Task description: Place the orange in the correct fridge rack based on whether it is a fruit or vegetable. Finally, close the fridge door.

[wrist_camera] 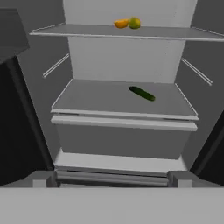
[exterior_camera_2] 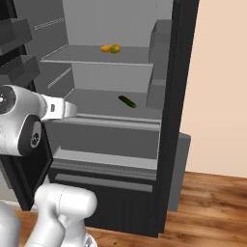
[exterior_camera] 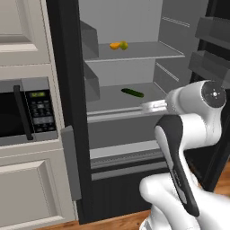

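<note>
I see the orange (exterior_camera: 115, 45) (exterior_camera_2: 105, 48) (wrist_camera: 121, 23), small and bright, sitting on the top rack (exterior_camera: 148, 54) (exterior_camera_2: 82, 60) (wrist_camera: 175, 33), touching a yellow-green fruit (exterior_camera: 123, 45) (exterior_camera_2: 115, 48) (wrist_camera: 134, 22) (a cucumber (exterior_camera: 132, 92) (exterior_camera_2: 127, 101) (wrist_camera: 141, 93) lies one shelf down). My arm reaches level toward the open fridge. The gripper is spread.

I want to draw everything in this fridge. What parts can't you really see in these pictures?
- Orange and yellow-green fruit on the fridge rack: too small for detail.
- Long green vegetable on the lower shelf: too small for detail.
- Fridge top: cut off in all views.
</note>
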Controlling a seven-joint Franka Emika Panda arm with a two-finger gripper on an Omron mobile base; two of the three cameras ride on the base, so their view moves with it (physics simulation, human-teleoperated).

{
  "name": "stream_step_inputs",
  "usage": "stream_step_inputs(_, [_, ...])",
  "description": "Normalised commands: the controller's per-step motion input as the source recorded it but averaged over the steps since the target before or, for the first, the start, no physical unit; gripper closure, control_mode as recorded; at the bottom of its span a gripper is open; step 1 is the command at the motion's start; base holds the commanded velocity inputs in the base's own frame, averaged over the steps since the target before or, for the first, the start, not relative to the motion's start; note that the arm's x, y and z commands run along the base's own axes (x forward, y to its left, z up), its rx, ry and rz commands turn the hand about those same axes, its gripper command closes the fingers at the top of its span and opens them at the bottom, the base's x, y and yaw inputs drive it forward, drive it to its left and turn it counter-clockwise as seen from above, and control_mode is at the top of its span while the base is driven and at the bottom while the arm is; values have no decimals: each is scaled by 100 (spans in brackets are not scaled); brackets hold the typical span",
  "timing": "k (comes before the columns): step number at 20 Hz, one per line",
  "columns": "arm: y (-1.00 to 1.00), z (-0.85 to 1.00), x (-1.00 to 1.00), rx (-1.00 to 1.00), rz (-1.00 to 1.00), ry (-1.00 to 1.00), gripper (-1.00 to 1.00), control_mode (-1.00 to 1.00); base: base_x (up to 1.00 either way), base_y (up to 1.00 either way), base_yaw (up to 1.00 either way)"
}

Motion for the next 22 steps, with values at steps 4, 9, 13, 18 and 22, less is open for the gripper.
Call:
stream_step_inputs(4, [39, 0, -83, -23, 19, 0, -100, -100, 0, 0, 0])
stream_step_inputs(9, [82, 0, -53, -31, 25, 19, -100, -100, 0, 0, 0])
stream_step_inputs(13, [100, 0, -8, -38, 22, 25, -100, -100, 0, 0, 0])
stream_step_inputs(18, [100, -1, 0, -42, 11, 23, -100, -100, 0, 0, 0])
stream_step_inputs(22, [100, -10, 0, -46, 1, 3, -100, -100, 0, 0, 0])
